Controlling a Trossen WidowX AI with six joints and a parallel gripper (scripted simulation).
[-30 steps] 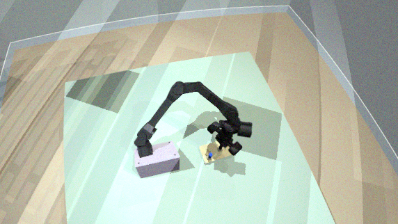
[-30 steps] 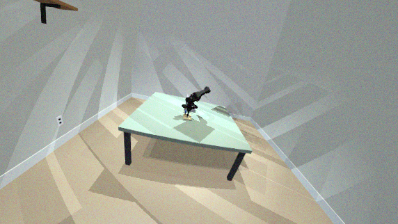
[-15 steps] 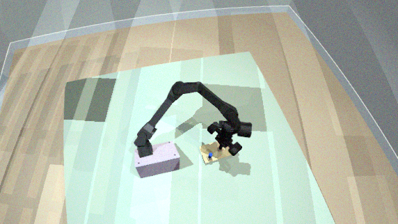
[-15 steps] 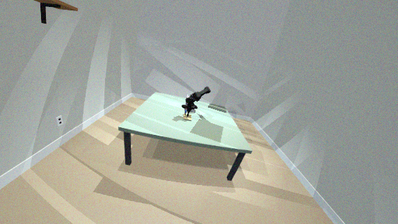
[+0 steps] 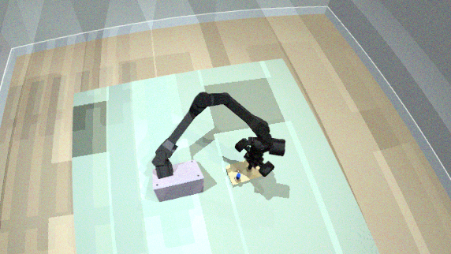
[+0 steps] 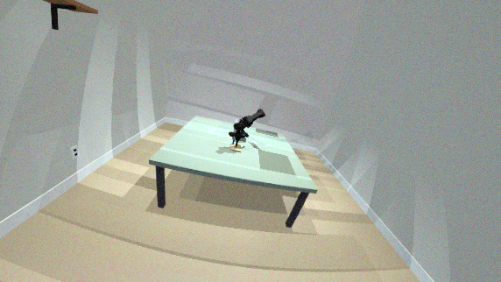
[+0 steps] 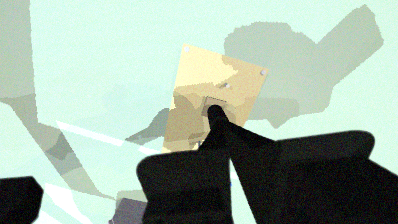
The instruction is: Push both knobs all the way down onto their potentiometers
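The tan circuit board [image 5: 245, 180] [image 6: 238, 150] [image 7: 200, 67] stands on the pale green table. A blue knob [image 5: 238, 176] stands upright near the board's end closer to the arm's base; in the wrist view only a blue speck shows beside the fingers. My gripper [image 5: 249, 168] [image 7: 215, 109] is shut with nothing seen between its fingers. Its tips point down over the middle part of the board, at the other potentiometer [image 7: 206, 103], whose square outline shows just behind them. That potentiometer's knob is hidden by the fingertips, so I cannot tell its height or whether the tips touch it.
The pinkish box [image 5: 179, 191] under the arm's base stands left of the board in the top view. A small light peg [image 7: 226, 85] stands on the board beyond the fingertips. Arm shadows fall across board and table.
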